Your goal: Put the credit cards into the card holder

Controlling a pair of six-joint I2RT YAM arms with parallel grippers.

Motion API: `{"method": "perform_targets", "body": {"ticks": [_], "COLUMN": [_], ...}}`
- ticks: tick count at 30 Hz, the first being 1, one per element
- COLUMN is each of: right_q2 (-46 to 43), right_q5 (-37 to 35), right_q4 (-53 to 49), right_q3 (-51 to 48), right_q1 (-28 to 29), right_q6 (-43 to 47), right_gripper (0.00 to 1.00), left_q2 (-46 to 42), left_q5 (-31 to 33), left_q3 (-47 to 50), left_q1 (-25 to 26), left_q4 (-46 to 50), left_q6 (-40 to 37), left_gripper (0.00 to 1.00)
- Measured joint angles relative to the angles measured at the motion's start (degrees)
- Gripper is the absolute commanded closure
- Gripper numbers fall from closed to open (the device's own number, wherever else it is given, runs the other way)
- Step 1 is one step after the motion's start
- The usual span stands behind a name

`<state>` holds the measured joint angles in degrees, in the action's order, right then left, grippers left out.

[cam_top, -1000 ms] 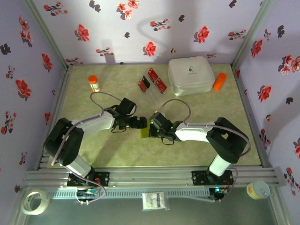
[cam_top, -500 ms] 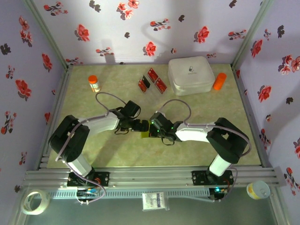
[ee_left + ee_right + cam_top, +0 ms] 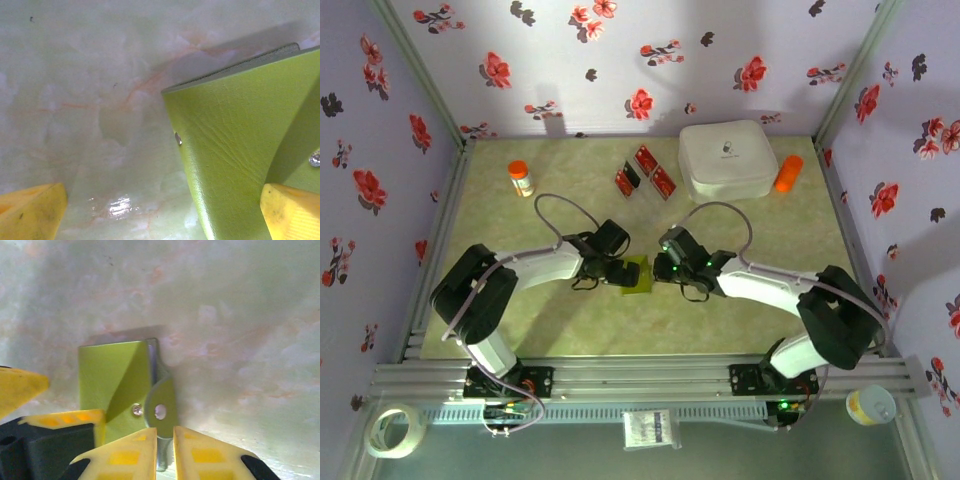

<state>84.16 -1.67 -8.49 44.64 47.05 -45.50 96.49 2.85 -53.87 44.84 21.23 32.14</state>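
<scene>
My marbled table (image 3: pixel 570 320) bears a white box (image 3: pixel 727 160): credit cards (image 3: pixel 645 172) just left of it, orange tube (image 3: pixel 788 173) right, card holder (image 3: pixel 634 274) nearer me.

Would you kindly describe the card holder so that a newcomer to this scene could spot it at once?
In the middle of the marbled table, where the left gripper and right gripper meet, lies the card holder, a flat square. It alone is lime-green; the red cards lie farther back, beside the white box.
</scene>
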Motion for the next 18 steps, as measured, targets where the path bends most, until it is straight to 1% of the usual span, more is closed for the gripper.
{"method": "perform_targets", "body": {"ticks": [7, 18], "right_q2": [3.85, 8.90], "right_q5": [0.72, 1.90], "right_q4": [-3.43, -5.25], "right_q3": [3.89, 8.37], "right_q1": [-0.09, -0.09], "right_q6": [2.05, 4.00], "right_gripper": [0.71, 0.70], "left_q2": [0.17, 0.22], "left_q5": [0.81, 0.83], "left_q3": [-0.11, -0.11], "left_q1": [0.28, 0.28], "left_q4": [0.11, 0.07], "left_q6": [-0.02, -0.02], "left_gripper": [0.00, 0.00]}}
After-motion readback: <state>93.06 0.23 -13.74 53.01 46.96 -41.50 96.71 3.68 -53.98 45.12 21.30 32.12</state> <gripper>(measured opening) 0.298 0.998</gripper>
